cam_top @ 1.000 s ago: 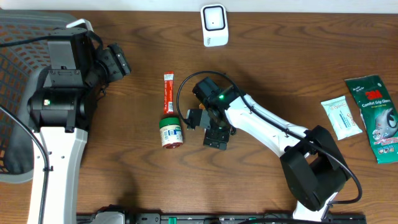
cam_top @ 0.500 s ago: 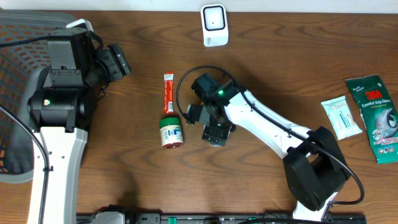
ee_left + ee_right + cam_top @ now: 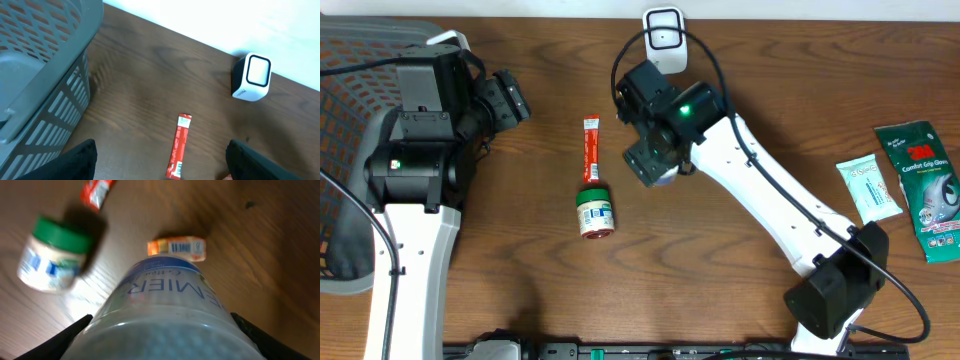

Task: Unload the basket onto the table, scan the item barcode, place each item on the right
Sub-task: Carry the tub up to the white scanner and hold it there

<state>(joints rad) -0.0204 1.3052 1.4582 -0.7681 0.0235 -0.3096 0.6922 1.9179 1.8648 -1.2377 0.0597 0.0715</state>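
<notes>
Bottle (image 3: 165, 305) is in your right gripper (image 3: 162, 335). The two fingers sit on its two sides and hold it. It is a clear bottle with a blue label, and you can read the letters "MIER" on it. From above, the right gripper is up over the bench (image 3: 740, 300), close to the white scanner (image 3: 664, 38) at the back edge. The scanner stands up with its window in plain view.

Under the bottle, on the bench, you can see a small orange packet (image 3: 176, 248) with a barcode on it. A jar with a green lid (image 3: 595, 212) lies on its side near the middle of the bench. A long red packet (image 3: 590, 150) lies just behind the jar.

Your left gripper (image 3: 167, 165) is spread wide with nothing in it. It is off to the left, next to the grey basket (image 3: 40, 65).

Far to the right lie a white packet (image 3: 868, 190) and a green packet (image 3: 925, 185), side by side.
</notes>
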